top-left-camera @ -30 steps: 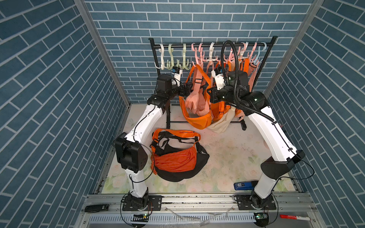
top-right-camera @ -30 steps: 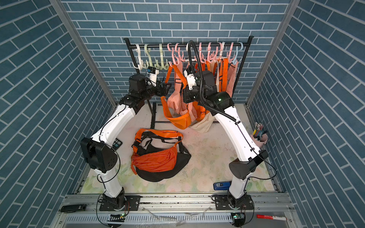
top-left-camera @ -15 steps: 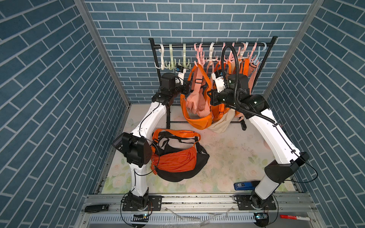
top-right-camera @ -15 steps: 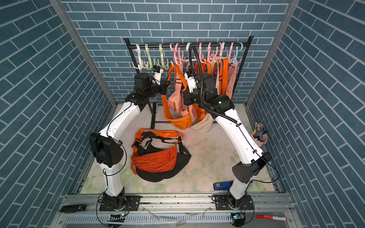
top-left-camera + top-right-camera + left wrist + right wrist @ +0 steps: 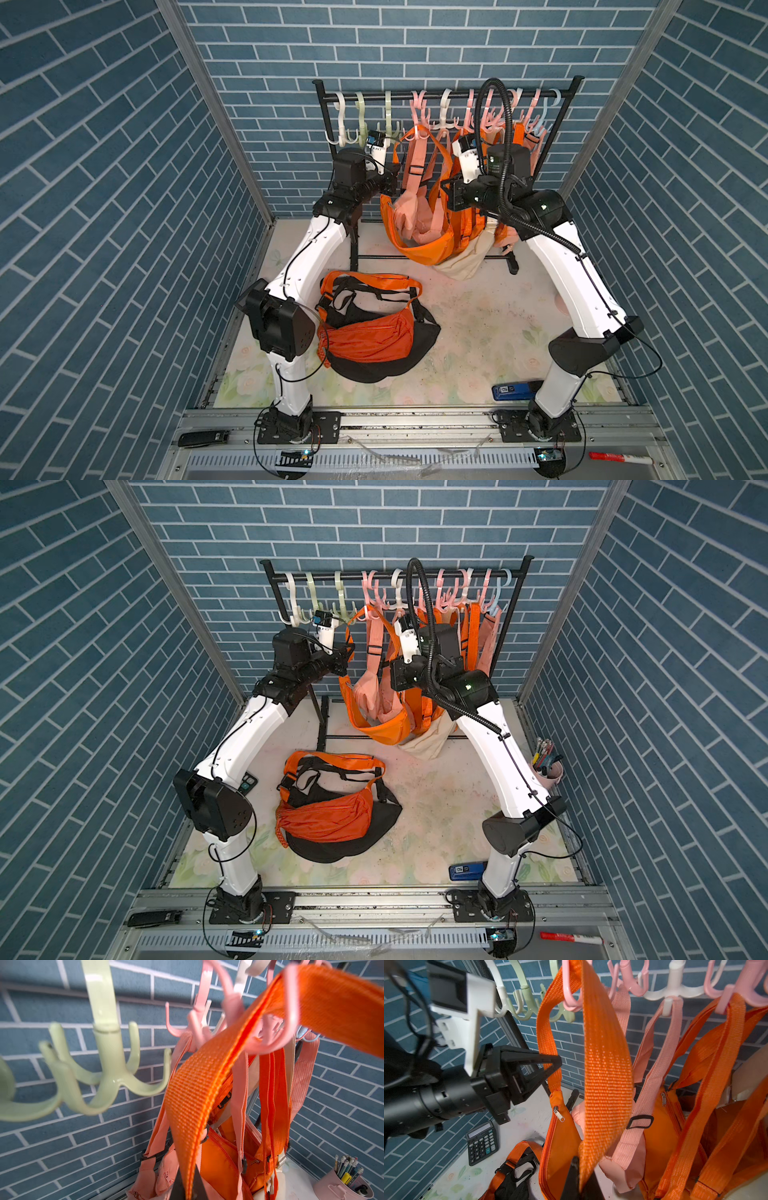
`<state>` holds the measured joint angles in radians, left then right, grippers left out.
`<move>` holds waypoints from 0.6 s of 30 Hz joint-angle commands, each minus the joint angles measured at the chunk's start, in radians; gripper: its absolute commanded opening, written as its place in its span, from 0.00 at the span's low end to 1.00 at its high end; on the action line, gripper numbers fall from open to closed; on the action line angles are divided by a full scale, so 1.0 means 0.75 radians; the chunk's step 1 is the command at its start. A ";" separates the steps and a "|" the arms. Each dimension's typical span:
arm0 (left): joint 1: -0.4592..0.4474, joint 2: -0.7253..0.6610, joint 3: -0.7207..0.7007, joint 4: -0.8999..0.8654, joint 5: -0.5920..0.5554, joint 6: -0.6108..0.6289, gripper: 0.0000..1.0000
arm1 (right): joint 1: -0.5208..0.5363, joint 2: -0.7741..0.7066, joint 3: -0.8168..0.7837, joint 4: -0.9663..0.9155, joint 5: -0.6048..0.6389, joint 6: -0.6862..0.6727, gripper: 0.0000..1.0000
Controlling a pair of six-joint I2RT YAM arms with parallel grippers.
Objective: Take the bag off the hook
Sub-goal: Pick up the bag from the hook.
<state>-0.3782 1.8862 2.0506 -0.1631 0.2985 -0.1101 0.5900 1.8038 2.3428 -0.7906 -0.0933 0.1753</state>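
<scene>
Status: left tool (image 5: 556, 1062) and right tool (image 5: 579, 1171) each pinched tight on the strap (image 5: 604, 1064) of the orange bag (image 5: 562, 1147), one either side of the pink hook (image 5: 569, 999) it's looped over.

Straps (image 5: 417, 162) and hanging bags (image 5: 428, 249) crowd the right half of the rail (image 5: 401, 97) at upper centre; the green hooks (image 5: 388, 116) left of them hang bare. Open floor (image 5: 490, 332) lies right of the bag (image 5: 370, 336) at lower centre.

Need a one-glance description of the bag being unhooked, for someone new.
Find the black rack at the back wall, then the orange bag hanging nearest the green hooks. Unlike its neighbours, its strap over a pink hook is pinched by the left gripper and right gripper.
</scene>
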 commanded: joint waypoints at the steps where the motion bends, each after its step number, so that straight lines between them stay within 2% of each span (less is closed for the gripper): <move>1: -0.009 -0.060 0.023 -0.012 -0.036 0.044 0.00 | -0.018 0.085 0.136 -0.060 -0.056 0.013 0.00; 8: -0.008 -0.092 0.086 -0.104 -0.093 0.090 0.00 | -0.038 0.229 0.406 -0.125 -0.098 0.048 0.00; 18: -0.008 -0.218 0.048 -0.104 -0.105 0.106 0.00 | -0.038 0.154 0.356 -0.039 -0.153 0.067 0.00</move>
<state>-0.3782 1.7802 2.0880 -0.2504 0.2241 -0.0471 0.5644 1.9736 2.6186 -0.8516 -0.1749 0.2050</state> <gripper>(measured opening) 0.055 0.049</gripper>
